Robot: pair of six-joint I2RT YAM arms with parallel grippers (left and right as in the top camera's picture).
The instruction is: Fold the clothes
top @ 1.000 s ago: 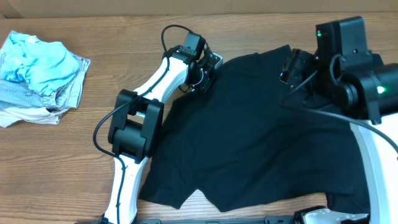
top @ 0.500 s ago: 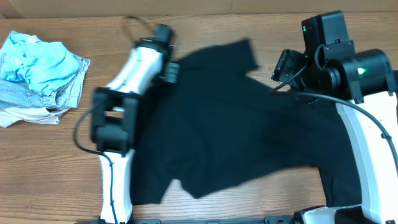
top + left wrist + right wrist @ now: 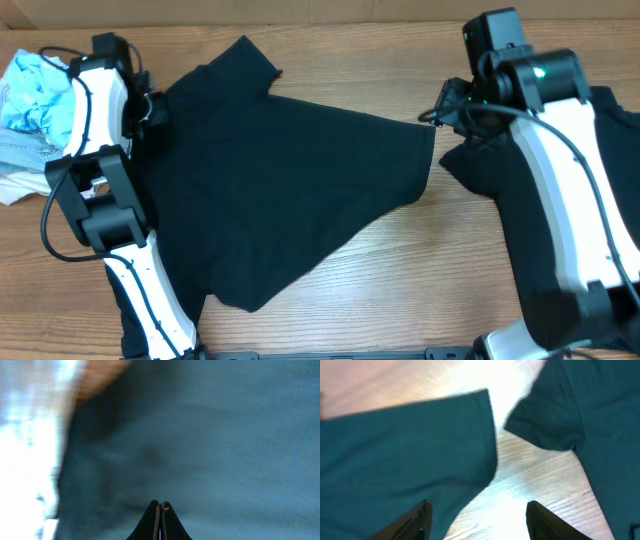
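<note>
1. I am dragging one black T-shirt (image 3: 290,170) flat on the tabletop (image 3: 420,270), apart from the second shirt (image 3: 500,170) at my right.
2. My left end effector (image 3: 160,509) is pinched shut on its edge; my right end effector (image 3: 479,517) is wide and empty.
3. Next, probably: release, smooth, then grasp a sleeve.
4. Since a second ago, the shirt has slid leftward.

T-shirt (image 3: 290,170): matt black cloth, soft, no sheen, shallow wrinkles. Second black shirt (image 3: 475,165), right of the T-shirt: same matt cloth. Table (image 3: 450,270): wood grain, smooth, with a slight sheen in the light. Pile (image 3: 50,110) left of the T-shirt: light-blue cloth, faded denim, white fabric. Left arm (image 3: 150,285) and right arm (image 3: 565,190): glossy white plastic shells, matt black joints.
</note>
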